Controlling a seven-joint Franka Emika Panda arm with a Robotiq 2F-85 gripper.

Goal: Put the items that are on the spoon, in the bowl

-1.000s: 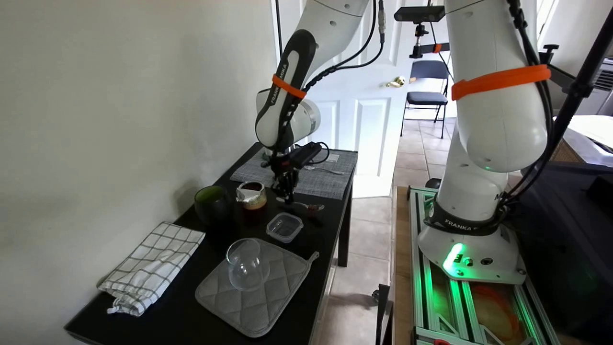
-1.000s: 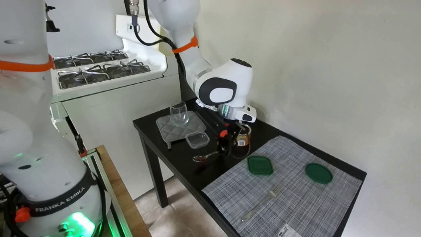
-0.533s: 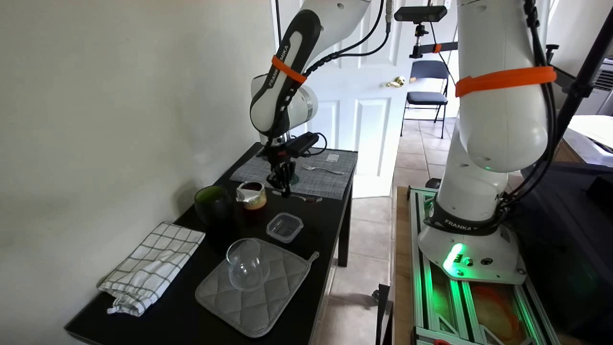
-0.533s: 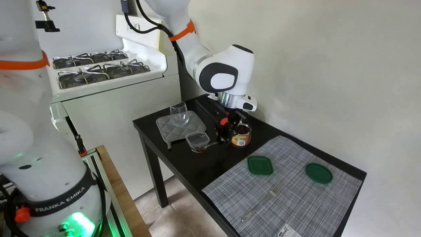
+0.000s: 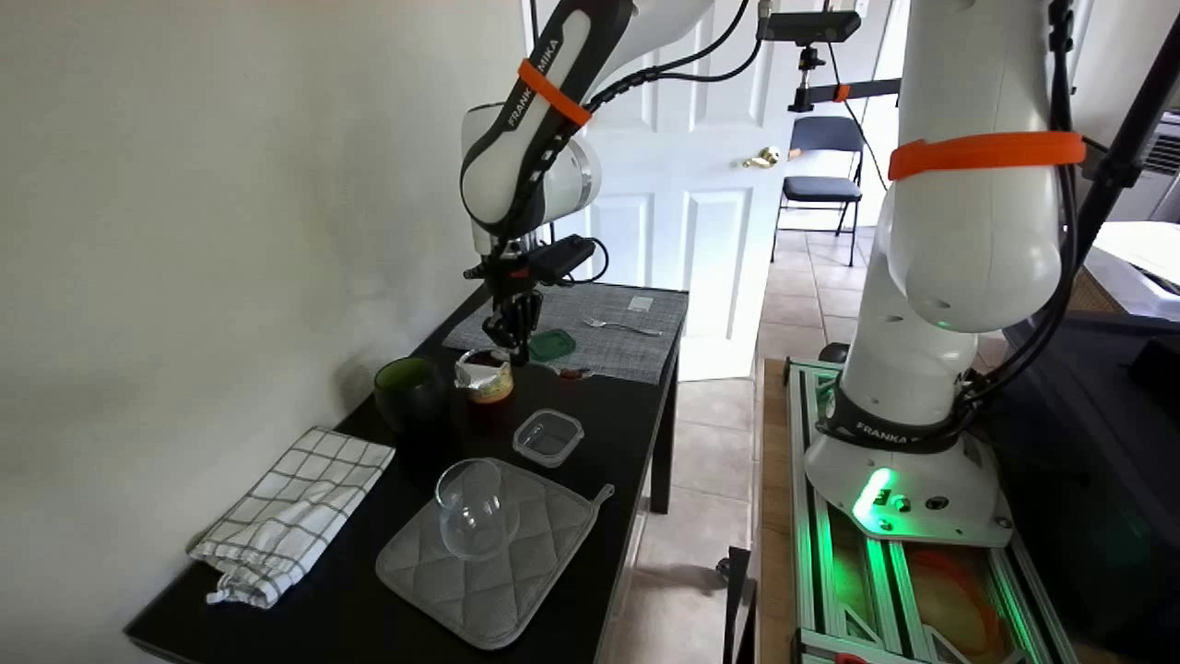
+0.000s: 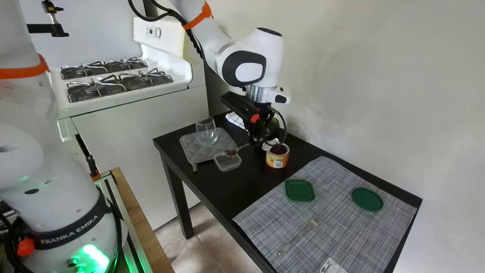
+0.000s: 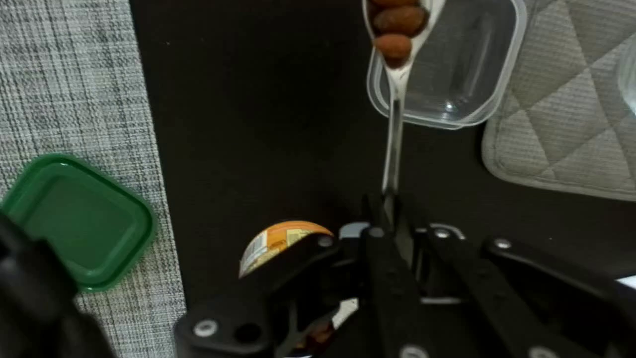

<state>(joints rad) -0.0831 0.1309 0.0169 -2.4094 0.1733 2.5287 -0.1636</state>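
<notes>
The gripper point(image 7: 389, 206) pinches the handle of the spoon point(image 7: 395, 124), up off the black table point(image 6: 246, 189). In the wrist view the spoon's long line runs from 6 o'clock to 12, with its wide end at 12. Brown bits point(image 7: 400, 21) sit in that end. It hides the 10 o'clock part of the clear tub point(image 7: 457, 64); I cannot tell how high up it is. In an exterior view the spoon's end points to 8 o'clock, and the can point(image 6: 277, 158) is at 4 o'clock from the gripper.
</notes>
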